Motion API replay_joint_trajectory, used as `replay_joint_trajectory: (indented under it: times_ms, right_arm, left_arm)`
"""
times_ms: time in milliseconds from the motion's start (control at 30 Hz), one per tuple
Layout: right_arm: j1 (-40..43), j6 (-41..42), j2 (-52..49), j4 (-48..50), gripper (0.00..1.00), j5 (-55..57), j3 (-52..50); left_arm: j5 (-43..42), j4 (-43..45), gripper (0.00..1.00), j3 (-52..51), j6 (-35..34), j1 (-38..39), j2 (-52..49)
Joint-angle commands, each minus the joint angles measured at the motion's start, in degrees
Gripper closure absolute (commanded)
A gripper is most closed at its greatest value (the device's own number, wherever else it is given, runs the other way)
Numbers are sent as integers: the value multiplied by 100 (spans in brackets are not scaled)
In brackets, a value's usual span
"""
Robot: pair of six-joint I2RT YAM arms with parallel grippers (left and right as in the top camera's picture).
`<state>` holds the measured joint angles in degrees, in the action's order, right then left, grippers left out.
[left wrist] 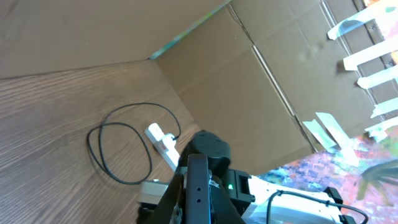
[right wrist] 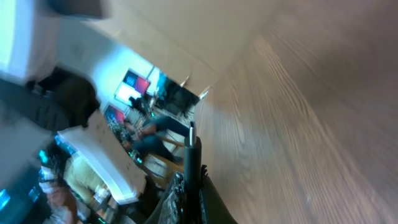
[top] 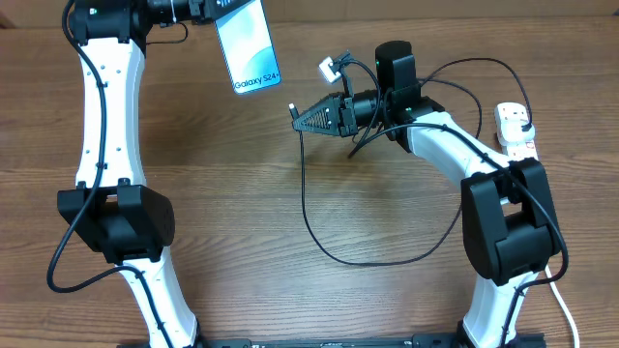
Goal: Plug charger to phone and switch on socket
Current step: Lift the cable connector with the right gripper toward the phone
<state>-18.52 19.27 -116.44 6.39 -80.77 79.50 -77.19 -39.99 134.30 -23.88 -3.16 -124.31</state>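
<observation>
Phone point(top: 247, 48) in left gripper point(top: 219, 9), charger point(top: 319, 242) in right gripper point(top: 296, 116).

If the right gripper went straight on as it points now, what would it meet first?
Overhead, the right gripper points left over bare table; the phone sits off that line. Left arm possibly first; depth unclear.
</observation>
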Motion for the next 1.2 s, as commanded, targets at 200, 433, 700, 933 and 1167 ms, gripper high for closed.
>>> replay_joint_trajectory:
  times_ms: [200, 433, 700, 933, 1167]
  right_arm:
    - [-269, 22, -26, 857, 96, -452, 125]
    - [-262, 813, -26, 1165, 96, -138, 125]
    - [-262, 2361, -26, 2608, 96, -74, 125]
    - [-262, 3058, -26, 3045, 96, 278, 125]
    - [-273, 3342, -26, 3211, 96, 426, 125]
  left_arm:
    - [116, 280, 96, 81, -11, 92, 85]
    - [289, 302, 96, 81, -83, 214, 85]
    - [350, 348, 96, 81, -87, 256, 85]
    - [382, 404, 96, 81, -260, 256, 85]
    - [391, 487, 96, 81, -402, 258, 85]
